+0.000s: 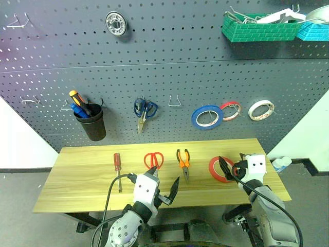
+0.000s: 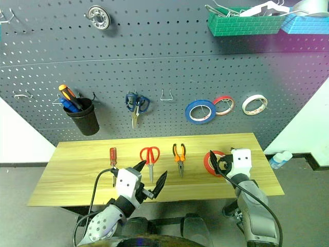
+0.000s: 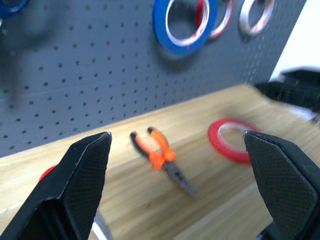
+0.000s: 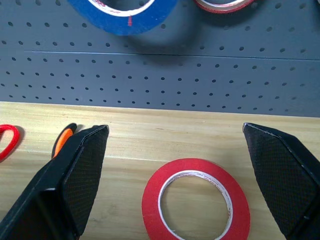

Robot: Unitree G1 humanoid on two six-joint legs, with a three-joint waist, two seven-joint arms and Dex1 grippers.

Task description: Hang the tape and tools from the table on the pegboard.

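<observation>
The dark grey pegboard (image 1: 169, 77) fills the wall, a matt metal panel dotted with even rows of small holes. Below it stands the table (image 1: 77, 180), a long rectangle of pale yellowish wood planks with a smooth face.

On the board hang three tape rolls in a row: a blue roll (image 1: 206, 117), a smaller red-edged roll (image 1: 231, 110) and a white roll (image 1: 261, 109). To their left hang one pair of blue-handled scissors (image 1: 144, 110) and one black plastic cup (image 1: 91, 122) holding an orange-and-black-handled screwdriver (image 1: 77, 100). Up high sit a green basket (image 1: 259, 28) with a brick-like moulded face and a round metal bearing (image 1: 116, 23).

Four things lie flat on the table, side by side. From the robot's left: a slim screwdriver (image 1: 117, 169) with a dark red handle, scissors (image 1: 153, 162) with two red loop handles, small pliers (image 1: 183, 162) with orange-and-black handles, and a wide roll of red tape (image 4: 196, 200), a flat ring with a big open centre.

The left gripper (image 1: 154, 190) hovers over the table's near edge with its two black textured fingers spread wide and nothing between them; the scissors lie just beyond it and the pliers beyond and to its right. The right gripper (image 4: 175, 185) is also spread wide and empty, and the red tape lies on the wood directly ahead, between the lines of its two fingers.
</observation>
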